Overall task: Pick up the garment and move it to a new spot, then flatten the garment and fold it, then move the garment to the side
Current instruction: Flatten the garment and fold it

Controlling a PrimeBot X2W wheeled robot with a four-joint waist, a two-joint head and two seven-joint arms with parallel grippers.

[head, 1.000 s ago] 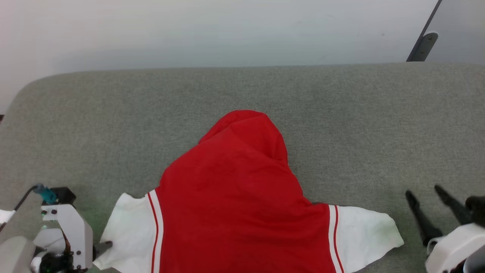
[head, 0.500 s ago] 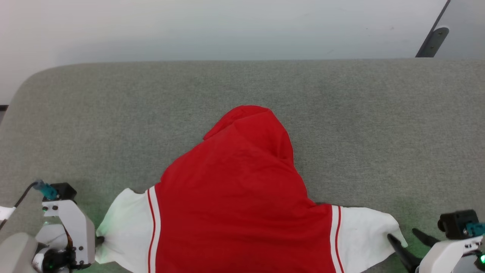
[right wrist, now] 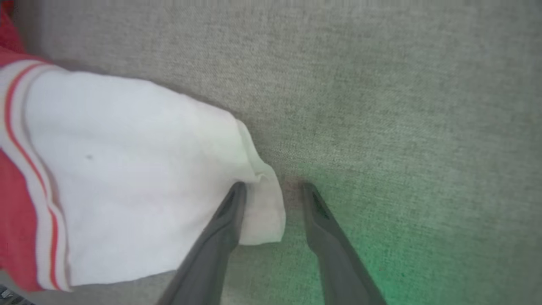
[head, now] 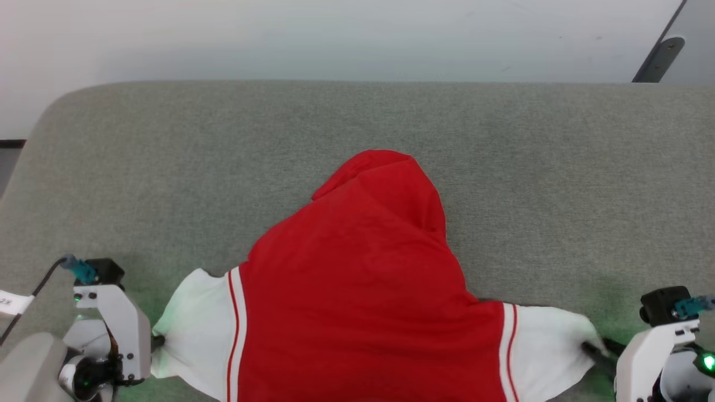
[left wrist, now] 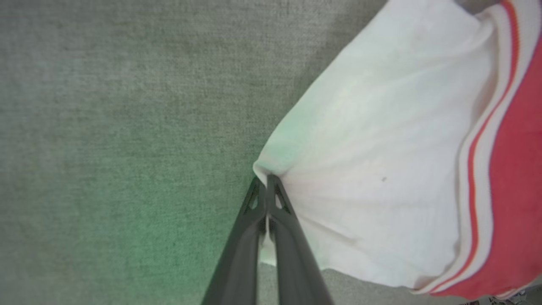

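Left gripper (head: 158,341), lower left of head view: clenched on the garment (head: 363,290), pinching the outer tip of the left sleeve (left wrist: 372,148). In the left wrist view the fingers meet at frame centre (left wrist: 266,183) with white cloth puckered between them.

Right gripper (head: 599,352), lower right of head view: jaws apart. In the right wrist view (right wrist: 273,188) the rounded corner of the right sleeve (right wrist: 127,169) lies between the fingers, one finger over the cloth, the other on bare fabric. Not pinched yet.

Key relation: garment lies between the two grippers. Sleeve-to-sleeve axis runs left to right along the bottom of the head view. Each arm is at its own sleeve end, so neither has to reach across. Judgement: next step needs the right jaws to close on that corner, then both can lift or pull the sleeves apart.

Red body is bunched up toward frame centre, narrowing to a humped peak. Not flat, not folded.

Surface (head: 558,184): grey woven pad, rounded corner at upper left, green glow beside each wrist. Beyond it a pale wall (head: 335,39); a dark slanted bar (head: 659,58) at upper right.
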